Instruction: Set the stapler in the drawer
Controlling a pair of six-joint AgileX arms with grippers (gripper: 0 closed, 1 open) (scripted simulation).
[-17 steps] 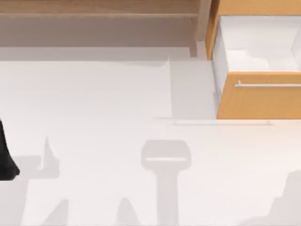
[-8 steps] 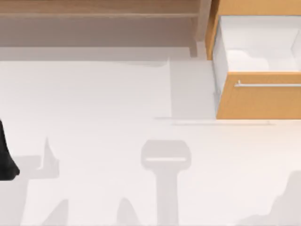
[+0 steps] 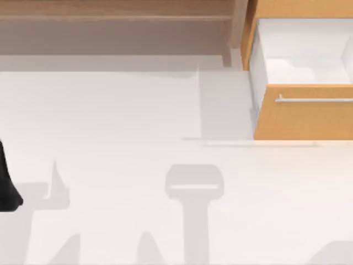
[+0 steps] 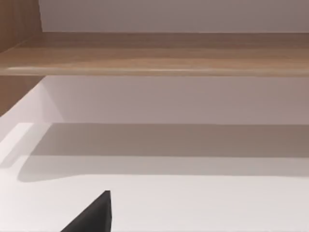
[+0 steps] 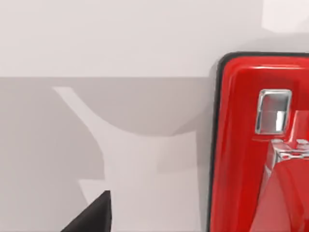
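Close under the right wrist camera lies the stapler (image 5: 251, 145), red with a black edge and a small silver plate on top, resting on the white table (image 5: 96, 38). A dark fingertip (image 5: 94, 215) of the right gripper shows at the near edge of that view, beside the stapler and not touching it; whether the fingers are spread or pressed together I cannot tell. At the table's left edge in the top view, a black part of the left arm (image 3: 6, 185) sits parked, and a dark fingertip (image 4: 94, 215) of the left gripper shows over bare table; its spread I cannot tell either. Farther off, at the far right, the drawer (image 3: 303, 113) stands pulled open, its white inside (image 3: 300, 55) bare, its silver bar handle (image 3: 314, 100) facing near. Along the far side runs the long brown shelf (image 3: 116, 11).

The step in hand looks like the approach to the stapler, with the grasp not yet made. Next, the right gripper likely needs to centre over the stapler's body, close on it, then carry it far to the open drawer.
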